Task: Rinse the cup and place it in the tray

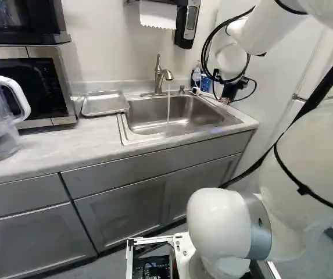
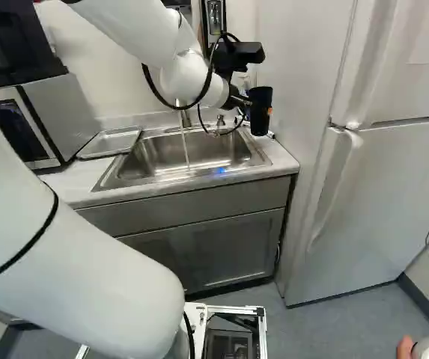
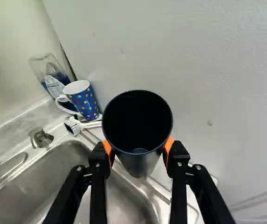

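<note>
Cup [image 2: 260, 111] was in the gripper [image 3: 139, 148], clamped from two sides between the orange pads [image 3: 168, 148]. Key relation: seen from where I stood behind the base, it hung to the right of the water [image 2: 185, 142], well apart from it, over the sink's [image 1: 143, 109] fridge-side end. Tray [image 1: 104, 103] was at the opposite end, left of the sink, so the water ran between cup and tray. Cup's long axis was close to vertical, mouth up; the wrist view looked straight down into it.

Arm [image 2: 128, 26] pose: raised, reaching forward from the base, wrist high, gripper on the fridge [image 2: 394, 194] side of the faucet [image 1: 158, 75].

Step, my call: rinse, cup not under the flow. Couldn't tell if any water had touched it. Next move called for: carry it left to the water, mouth under the stream, then tip it out before the tray. Risks: clipping the faucet on the way in; a wet, smooth cup slipping in the pads.
</note>
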Available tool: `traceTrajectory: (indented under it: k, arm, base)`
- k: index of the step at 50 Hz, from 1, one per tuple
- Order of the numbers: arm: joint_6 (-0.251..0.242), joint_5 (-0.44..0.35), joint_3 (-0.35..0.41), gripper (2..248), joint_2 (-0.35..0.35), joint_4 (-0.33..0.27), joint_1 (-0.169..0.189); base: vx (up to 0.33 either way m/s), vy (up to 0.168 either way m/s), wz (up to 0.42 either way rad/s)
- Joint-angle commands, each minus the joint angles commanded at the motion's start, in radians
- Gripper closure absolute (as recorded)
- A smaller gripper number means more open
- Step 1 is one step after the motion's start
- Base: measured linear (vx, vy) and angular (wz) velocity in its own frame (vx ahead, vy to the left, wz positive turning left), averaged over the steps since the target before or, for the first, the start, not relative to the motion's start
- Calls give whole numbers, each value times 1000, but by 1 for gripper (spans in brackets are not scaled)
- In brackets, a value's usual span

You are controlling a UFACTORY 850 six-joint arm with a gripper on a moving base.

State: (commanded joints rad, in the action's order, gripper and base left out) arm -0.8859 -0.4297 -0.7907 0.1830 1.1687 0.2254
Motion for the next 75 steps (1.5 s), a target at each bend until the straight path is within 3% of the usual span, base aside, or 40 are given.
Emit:
traceTrajectory:
  k: [26, 48, 75]
  arm:
    - [0, 0, -6, 128, -4, 0, -91]
    - [0, 11, -1, 128, 2, 0, -101]
    - [0, 86, 4, 128, 7, 0, -111]
  base:
    - [0, 0, 0]
    - [0, 0, 0]
    - [0, 0, 0]
